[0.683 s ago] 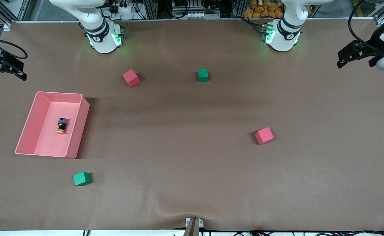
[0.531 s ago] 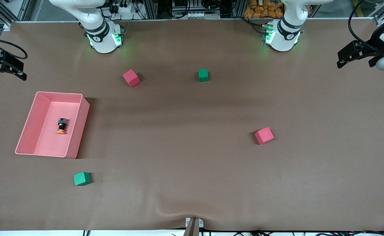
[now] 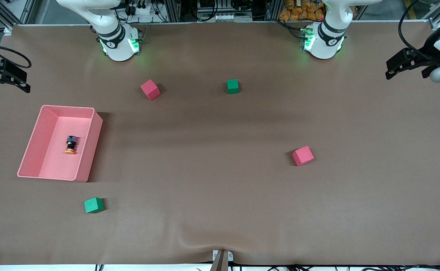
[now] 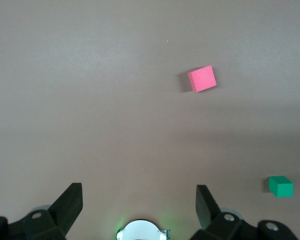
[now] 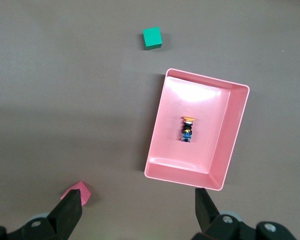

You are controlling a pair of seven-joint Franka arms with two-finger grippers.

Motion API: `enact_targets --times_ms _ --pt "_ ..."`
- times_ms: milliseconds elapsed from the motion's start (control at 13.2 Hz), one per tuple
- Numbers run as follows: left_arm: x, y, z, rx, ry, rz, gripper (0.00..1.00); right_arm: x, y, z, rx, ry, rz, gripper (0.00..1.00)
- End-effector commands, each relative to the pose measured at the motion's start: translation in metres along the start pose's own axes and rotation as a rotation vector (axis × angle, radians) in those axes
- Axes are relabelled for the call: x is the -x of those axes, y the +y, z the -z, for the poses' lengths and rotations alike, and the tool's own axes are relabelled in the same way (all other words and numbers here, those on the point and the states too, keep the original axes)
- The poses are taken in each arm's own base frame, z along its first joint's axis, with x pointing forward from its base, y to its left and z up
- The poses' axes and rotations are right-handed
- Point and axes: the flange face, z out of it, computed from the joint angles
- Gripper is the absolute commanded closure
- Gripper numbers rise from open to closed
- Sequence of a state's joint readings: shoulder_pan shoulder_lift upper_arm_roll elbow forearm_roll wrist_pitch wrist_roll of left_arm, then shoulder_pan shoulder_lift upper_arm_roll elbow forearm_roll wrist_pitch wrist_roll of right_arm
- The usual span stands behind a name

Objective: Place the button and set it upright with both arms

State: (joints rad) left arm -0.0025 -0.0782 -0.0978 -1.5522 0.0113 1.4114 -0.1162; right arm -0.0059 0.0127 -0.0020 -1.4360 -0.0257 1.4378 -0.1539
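Black fingers of the right gripper [image 5: 135, 212] stand spread apart with nothing between them, hanging high at the right arm's end of the table, and the pink bin [image 5: 236, 125] lies almost straight below it. Inside that bin, apart from all four walls, the button [image 5: 188, 129] lies on its side on the floor, its orange cap toward the camera across the table and its black-and-blue body toward the arm bases. In the front view the right gripper [image 3: 5, 77] shows at the table's edge, with the pink bin [image 3: 88, 150] and the button [image 3: 70, 145] just nearer the camera than it. Around the bin are a green cube [image 5: 151, 38] nearer the front camera and a red cube [image 5: 76, 194] toward the bases. The left gripper [image 4: 137, 207], also open and empty, waits high over the left arm's end of the brown table [image 4: 90, 100], well apart from the bin, with another red cube [image 4: 202, 79] and another green cube [image 4: 281, 186] below it. The task looks barely begun: no gripper touches the button. The next move likely calls for the right gripper to come down into the bin, fingers either side of the small body, clear of the walls, then lift it out toward the left gripper's reach.
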Motion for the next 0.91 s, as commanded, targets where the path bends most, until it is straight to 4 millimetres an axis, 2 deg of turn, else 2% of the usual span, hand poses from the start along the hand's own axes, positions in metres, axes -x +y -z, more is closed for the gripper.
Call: enact_targets --times_ms 0,152,303,455,607,834 --pt "-0.001 0.001 0.004 0.000 0.006 -0.019 0.00 -0.017 0.010 -0.021 0.013 -0.039 -0.026 0.00" --pt "-0.002 0.001 0.004 0.002 0.006 -0.018 0.00 -0.035 0.042 -0.044 -0.003 -0.012 -0.070 0.00" --pt "-0.004 0.002 0.001 0.003 0.001 -0.019 0.00 -0.045 0.050 -0.064 0.001 -0.032 -0.065 0.00" --pt "-0.005 0.003 0.001 0.005 0.004 -0.017 0.00 -0.064 0.067 -0.119 -0.002 -0.122 -0.083 0.00" --pt "-0.007 0.001 -0.002 0.010 0.000 -0.011 0.00 -0.073 0.103 -0.159 -0.012 -0.135 -0.135 0.00" --pt "-0.008 0.001 -0.002 0.011 0.003 -0.011 0.00 -0.075 0.134 -0.222 -0.039 -0.170 -0.191 0.00"
